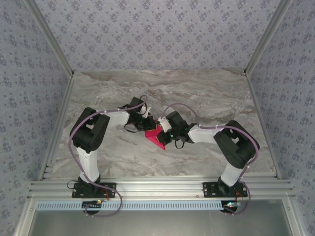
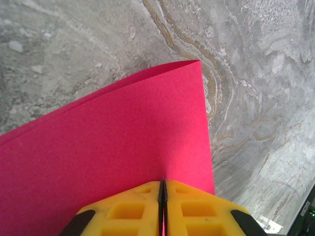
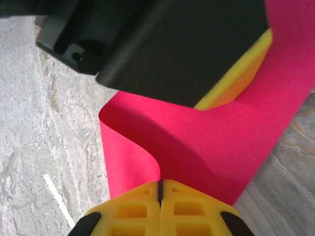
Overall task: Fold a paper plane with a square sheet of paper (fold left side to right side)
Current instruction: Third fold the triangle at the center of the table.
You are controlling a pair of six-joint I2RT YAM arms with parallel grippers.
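Observation:
The square sheet of paper point(image 1: 156, 137), bright magenta-pink, lies on the marble table, its folded part pinched by both grippers at mid-table. In the left wrist view the sheet point(image 2: 123, 147) bends over itself, its curved edge pointing away, and my left gripper point(image 2: 162, 184) is shut on its near edge. My right gripper point(image 3: 160, 184) is shut on the sheet point(image 3: 221, 147) where it curls into a loop. The left gripper's black body and one of its yellow fingers point(image 3: 236, 78) sit close above the paper in the right wrist view. The two grippers point(image 1: 150, 121) point(image 1: 165, 130) nearly touch.
The grey marble table point(image 1: 206, 93) is walled by patterned panels on three sides. An aluminium rail point(image 1: 157, 187) with both arm bases runs along the near edge. A white streak point(image 3: 58, 196) marks the table left of the right gripper.

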